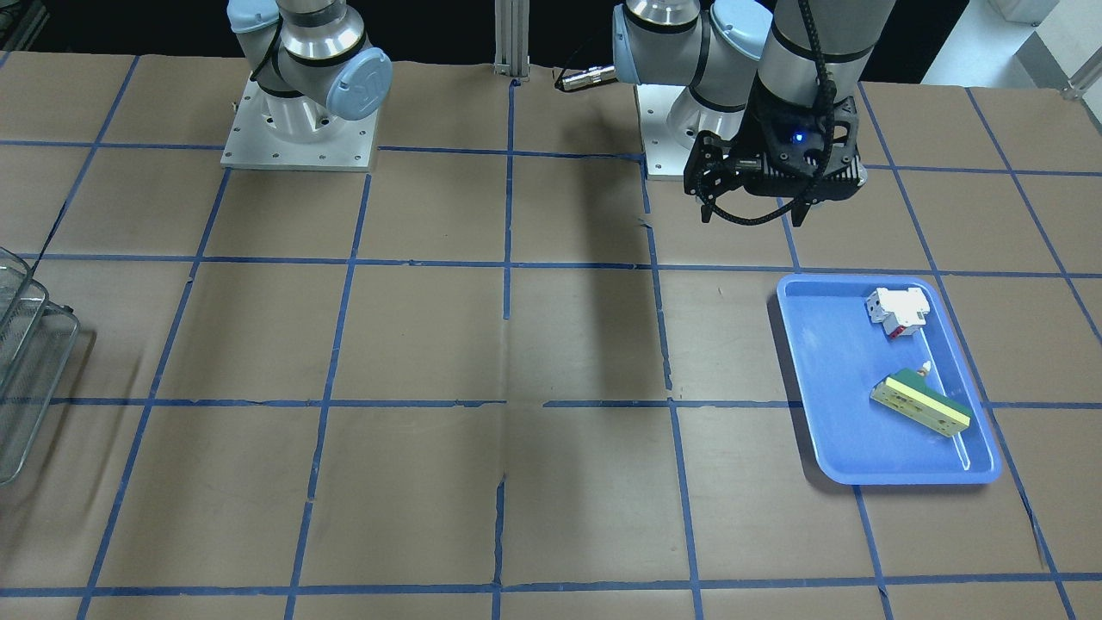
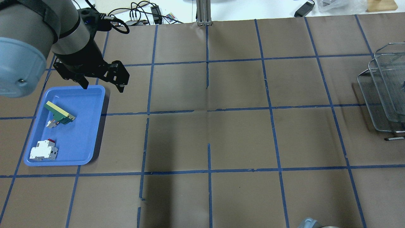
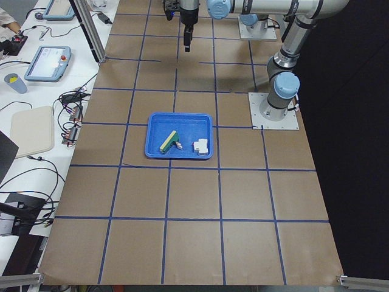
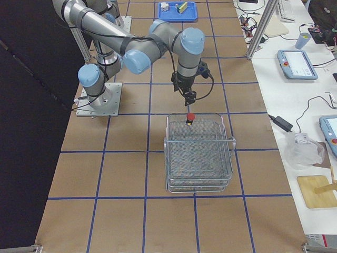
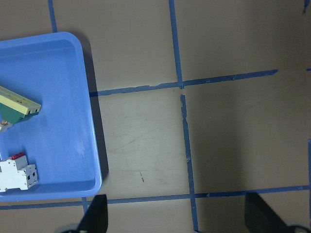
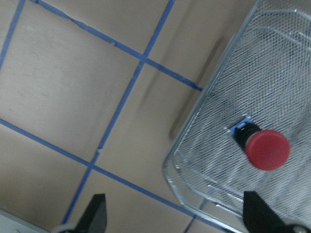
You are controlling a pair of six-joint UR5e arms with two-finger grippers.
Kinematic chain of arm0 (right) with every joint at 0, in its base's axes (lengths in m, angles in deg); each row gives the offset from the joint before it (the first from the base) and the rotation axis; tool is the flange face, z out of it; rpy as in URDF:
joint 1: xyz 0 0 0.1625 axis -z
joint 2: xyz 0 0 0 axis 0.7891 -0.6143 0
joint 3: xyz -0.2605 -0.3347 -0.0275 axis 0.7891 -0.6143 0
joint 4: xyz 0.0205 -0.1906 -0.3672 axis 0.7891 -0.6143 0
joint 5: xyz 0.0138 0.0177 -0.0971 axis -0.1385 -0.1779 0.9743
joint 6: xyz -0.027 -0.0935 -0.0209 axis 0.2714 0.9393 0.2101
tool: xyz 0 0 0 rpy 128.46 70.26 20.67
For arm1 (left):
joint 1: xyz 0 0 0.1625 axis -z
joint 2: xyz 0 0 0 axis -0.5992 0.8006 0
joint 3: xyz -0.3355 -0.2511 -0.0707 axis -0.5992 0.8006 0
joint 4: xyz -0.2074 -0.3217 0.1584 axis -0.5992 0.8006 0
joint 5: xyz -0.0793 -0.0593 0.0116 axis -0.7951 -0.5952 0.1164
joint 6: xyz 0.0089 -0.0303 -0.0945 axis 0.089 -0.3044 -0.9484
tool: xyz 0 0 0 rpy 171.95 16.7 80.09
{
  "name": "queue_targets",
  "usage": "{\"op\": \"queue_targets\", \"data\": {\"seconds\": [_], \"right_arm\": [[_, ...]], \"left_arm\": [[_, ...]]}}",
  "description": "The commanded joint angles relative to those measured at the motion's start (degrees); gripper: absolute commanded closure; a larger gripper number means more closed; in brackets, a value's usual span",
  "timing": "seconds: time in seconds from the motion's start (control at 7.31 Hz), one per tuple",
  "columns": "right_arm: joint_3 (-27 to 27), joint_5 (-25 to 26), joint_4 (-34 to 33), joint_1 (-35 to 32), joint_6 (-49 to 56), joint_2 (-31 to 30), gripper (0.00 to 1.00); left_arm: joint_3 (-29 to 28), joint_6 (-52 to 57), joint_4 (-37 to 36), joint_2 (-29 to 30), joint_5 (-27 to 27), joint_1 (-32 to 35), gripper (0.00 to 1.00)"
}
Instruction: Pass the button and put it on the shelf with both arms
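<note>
The shelf (image 4: 200, 155) stands at the bench's right end. The button (image 4: 190, 117) is in its top tier, close to the rim on the side facing the rest of the bench. It rests on the mesh with the red cap up and its long axis near upright, leaning a little.

The right end effector (image 4: 188, 100) hangs just above the button. Its fingers are spread wide and hold nothing. In the wrist view the button lies below and off toward one fingertip, touching neither. Placing looks done, so the next move is probably a retreat. A straight lift should clear the cap, while a sideways sweep toward that finger could knock it.

Well apart, at the bench's far end, the left end effector (image 1: 749, 215) hovers beside the tray (image 1: 818, 370), also wide open and empty. The right arm is by far the nearer to the button.
</note>
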Motion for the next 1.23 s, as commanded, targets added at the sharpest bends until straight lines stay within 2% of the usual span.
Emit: {"op": "queue_targets", "data": {"seconds": [0.0,0.27,0.55,0.82,1.09], "right_arm": [[0.78,-0.09,4.91,-12.02,-27.28,-6.67,0.0],[1.92,-0.17,5.71,-25.56,-51.48,-7.65,0.0],[2.27,-0.26,5.62,-37.18,-66.2,-7.74,0.0],[3.24,-2.81,5.97,-38.02,-66.7,-10.45,0.0],[3.24,-2.72,7.98,-38.02,-67.05,-11.17,0.0]], "left_arm": [[-0.06,0.0,0.01,0.0,-0.01,-0.01,0.0],[-0.06,0.0,0.01,0.0,-0.01,-0.01,0.0],[-0.15,0.0,0.01,0.0,-0.01,-0.01,0.0],[-0.15,0.09,-0.25,0.09,-0.1,-0.01,0.0],[-0.24,0.09,-0.61,0.18,-0.45,-0.01,0.0]]}}
